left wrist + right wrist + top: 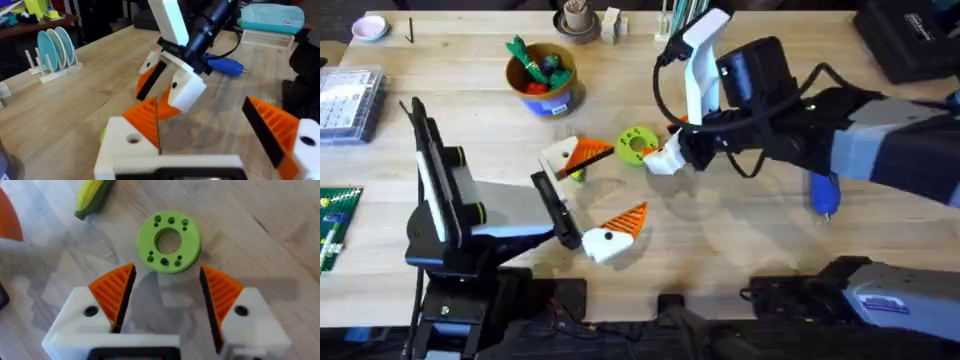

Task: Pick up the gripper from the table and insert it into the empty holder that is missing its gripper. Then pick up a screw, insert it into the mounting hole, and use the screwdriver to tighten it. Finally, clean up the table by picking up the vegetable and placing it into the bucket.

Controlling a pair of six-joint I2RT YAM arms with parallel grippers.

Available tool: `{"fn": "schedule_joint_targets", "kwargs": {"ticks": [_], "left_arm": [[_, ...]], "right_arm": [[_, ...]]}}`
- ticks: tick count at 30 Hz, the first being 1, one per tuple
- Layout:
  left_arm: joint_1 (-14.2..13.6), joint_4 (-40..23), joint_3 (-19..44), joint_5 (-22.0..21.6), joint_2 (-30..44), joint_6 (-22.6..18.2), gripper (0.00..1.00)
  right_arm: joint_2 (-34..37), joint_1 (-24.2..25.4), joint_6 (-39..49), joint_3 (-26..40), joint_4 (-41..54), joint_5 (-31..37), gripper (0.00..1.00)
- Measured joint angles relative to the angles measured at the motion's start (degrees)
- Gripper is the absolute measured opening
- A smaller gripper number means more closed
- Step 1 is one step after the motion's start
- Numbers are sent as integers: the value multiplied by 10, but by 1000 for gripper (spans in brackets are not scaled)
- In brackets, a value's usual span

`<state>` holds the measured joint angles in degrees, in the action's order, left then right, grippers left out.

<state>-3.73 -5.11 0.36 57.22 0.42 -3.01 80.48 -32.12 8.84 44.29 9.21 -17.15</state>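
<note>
The yellow corn (92, 197), the vegetable of the task, lies on the table (740, 250) near the green disc (169, 241). In the overhead view it peeks out by the left gripper's (603, 197) far finger. The right gripper (167, 297) hangs just over the disc with its fingers spread wide and nothing between them. The left gripper is spread wide too, with nothing in it, and sits near the middle of the table, close to the right one. The bucket (542, 72) stands farther back with a red and a green toy inside. The blue screwdriver (824, 192) lies on the table, partly under the right arm. I cannot tell where the small loose orange wedge or the plain white holder is.
</note>
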Motion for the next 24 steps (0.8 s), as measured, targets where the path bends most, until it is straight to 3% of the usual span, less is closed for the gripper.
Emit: {"fn": "schedule_joint_targets", "kwargs": {"ticks": [6, 9, 24], "left_arm": [[0, 0, 0, -1, 0, 0, 993], [0, 0, 0, -1, 0, 0, 993], [0, 0, 0, -1, 0, 0, 993]], "right_arm": [[30, 0, -11, 18, 57, 4, 819], [54, -2, -12, 80, 97, 4, 820], [136, -48, -7, 106, 80, 29, 809]]}}
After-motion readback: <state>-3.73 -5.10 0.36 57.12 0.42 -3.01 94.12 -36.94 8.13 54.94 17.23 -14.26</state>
